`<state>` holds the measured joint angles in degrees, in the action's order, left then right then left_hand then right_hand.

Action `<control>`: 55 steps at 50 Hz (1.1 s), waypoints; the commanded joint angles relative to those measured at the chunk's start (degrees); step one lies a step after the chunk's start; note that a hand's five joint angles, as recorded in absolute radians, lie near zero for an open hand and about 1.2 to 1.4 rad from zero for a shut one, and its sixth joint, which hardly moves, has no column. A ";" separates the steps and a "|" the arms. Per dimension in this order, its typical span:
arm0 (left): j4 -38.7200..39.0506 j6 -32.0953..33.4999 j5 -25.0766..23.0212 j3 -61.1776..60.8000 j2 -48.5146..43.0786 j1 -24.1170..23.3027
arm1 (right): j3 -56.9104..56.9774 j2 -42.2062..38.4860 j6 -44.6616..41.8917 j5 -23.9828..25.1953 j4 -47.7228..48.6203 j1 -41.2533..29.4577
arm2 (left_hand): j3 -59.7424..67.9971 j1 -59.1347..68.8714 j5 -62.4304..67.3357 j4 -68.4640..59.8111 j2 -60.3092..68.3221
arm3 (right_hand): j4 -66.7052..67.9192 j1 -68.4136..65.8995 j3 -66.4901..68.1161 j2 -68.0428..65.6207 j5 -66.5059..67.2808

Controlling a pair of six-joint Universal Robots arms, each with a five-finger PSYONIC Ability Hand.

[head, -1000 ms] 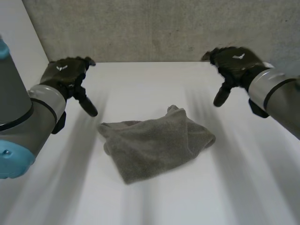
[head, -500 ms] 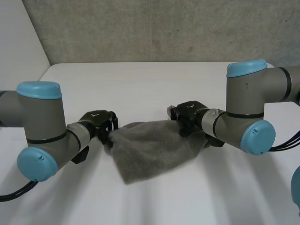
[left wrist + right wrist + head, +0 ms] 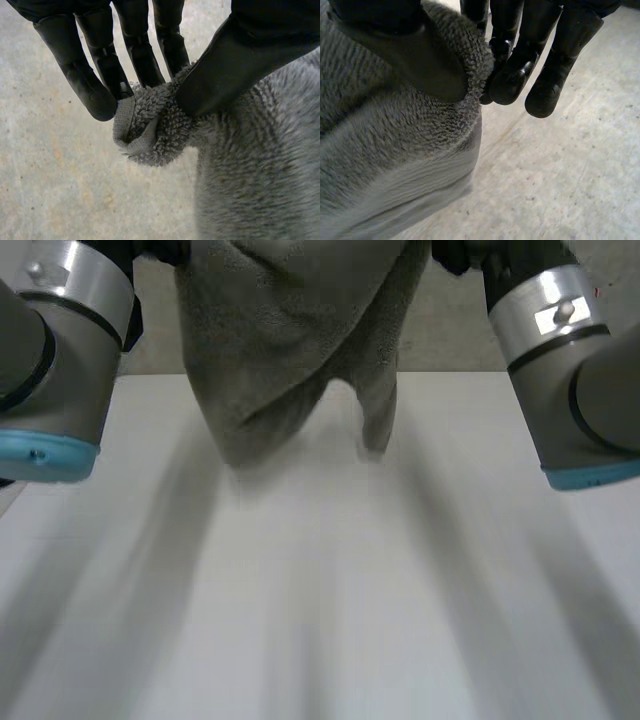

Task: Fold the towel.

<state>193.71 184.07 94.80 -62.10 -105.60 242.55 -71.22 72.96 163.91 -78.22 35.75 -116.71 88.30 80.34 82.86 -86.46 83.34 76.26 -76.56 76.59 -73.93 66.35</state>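
Observation:
A grey terry towel (image 3: 290, 330) hangs in the air above the white table (image 3: 320, 590), its lower folds dangling free. My left hand (image 3: 240, 60) pinches one upper corner of the towel (image 3: 150, 125) between thumb and fingers. The right hand (image 3: 405, 55) pinches the opposite upper corner of the towel (image 3: 385, 145) the same way. In the head view both forearms rise at the sides, the left arm (image 3: 50, 350) and the right arm (image 3: 570, 370), with the towel stretched between them.
A grey concrete wall (image 3: 450, 330) stands behind the table's far edge. The white tabletop spreads wide below the hanging towel.
Both hands came down onto the towel's two ends, shut on them, and lifted the towel off the table. It now hangs high between the arms.

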 commanded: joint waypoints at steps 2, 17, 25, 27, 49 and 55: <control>2.11 1.46 -1.37 -21.00 2.50 -1.55 | -7.79 0.25 -3.07 0.88 -10.79 -0.36 | -8.30 -0.34 -12.86 6.46 -3.34 | 3.74 -3.44 3.41 -6.07 3.65; 5.98 19.23 -1.46 -52.15 3.74 -2.08 | -29.49 1.12 -17.11 4.66 -30.38 0.70 | -8.30 -0.34 -12.86 6.46 -3.34 | 3.74 -3.44 3.41 -6.07 3.65; 5.01 20.63 -1.46 -54.18 10.77 -3.40 | -28.10 6.57 -20.91 4.57 -40.30 0.78 | -42.26 -34.30 -46.82 40.42 -37.29 | -45.25 45.55 -45.58 42.92 -45.35; 4.31 20.63 -1.46 -53.39 13.92 -3.40 | -27.13 7.28 -20.73 4.66 -41.46 0.78 | -60.38 -52.43 -64.94 58.54 -55.42 | -60.46 60.76 -60.78 58.13 -60.55; 1.51 21.07 -8.39 -41.62 4.99 -2.34 | -11.32 -6.14 -36.71 11.59 -37.68 0.70 | -69.34 -61.38 -73.90 67.50 -64.38 | -66.26 66.56 -66.59 63.93 -66.35; -6.48 26.94 -10.07 -36.43 -2.14 -2.60 | -5.34 -15.37 -41.90 12.04 -38.91 0.61 | -69.51 -61.55 -74.07 67.67 -64.54 | -66.26 66.56 -66.59 63.93 -66.35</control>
<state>194.12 205.94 86.47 -102.88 -101.30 240.17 -81.75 65.60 126.87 -66.89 -1.92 -116.05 22.56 23.16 21.21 -23.30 24.35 14.47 -13.23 13.80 -41.90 3.06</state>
